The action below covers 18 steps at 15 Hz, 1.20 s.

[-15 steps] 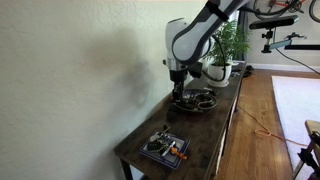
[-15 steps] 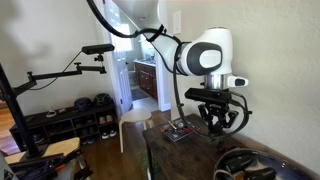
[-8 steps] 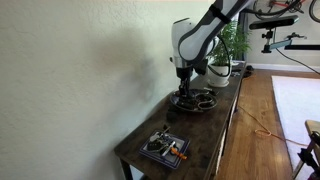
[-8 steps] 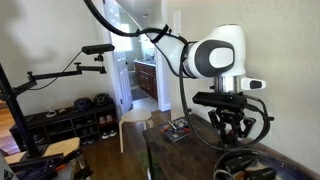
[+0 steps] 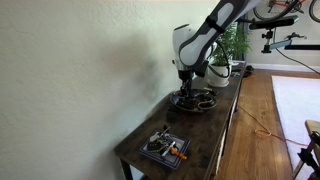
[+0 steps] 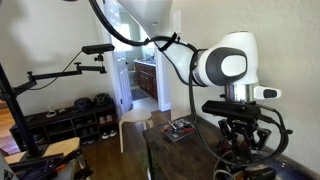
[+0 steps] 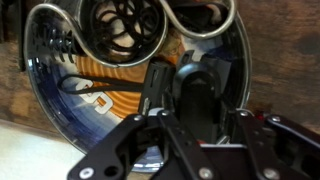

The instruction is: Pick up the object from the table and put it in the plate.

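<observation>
One end effector [image 5: 183, 89] hangs just above the plate [image 5: 203, 104], likely to release the object [image 7: 196, 100], apparently between its fingers, though whether it grips cannot be told.

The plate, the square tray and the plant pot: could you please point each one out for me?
plate [image 5: 209, 103]: in an exterior view, on its right rim.
square tray [image 5: 147, 150]: in an exterior view, on its left rim.
plant pot [image 5: 221, 72]: in an exterior view, on the pot's white side.
</observation>
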Each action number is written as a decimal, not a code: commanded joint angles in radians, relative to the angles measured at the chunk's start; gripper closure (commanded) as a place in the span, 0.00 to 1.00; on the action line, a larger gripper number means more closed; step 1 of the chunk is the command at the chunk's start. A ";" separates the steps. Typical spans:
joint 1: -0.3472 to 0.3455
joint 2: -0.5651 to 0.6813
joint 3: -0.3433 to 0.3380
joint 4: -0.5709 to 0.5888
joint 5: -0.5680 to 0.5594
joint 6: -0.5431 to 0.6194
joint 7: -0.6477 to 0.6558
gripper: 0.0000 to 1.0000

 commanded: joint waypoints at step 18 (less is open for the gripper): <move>-0.020 0.041 0.015 0.074 -0.002 -0.025 0.031 0.00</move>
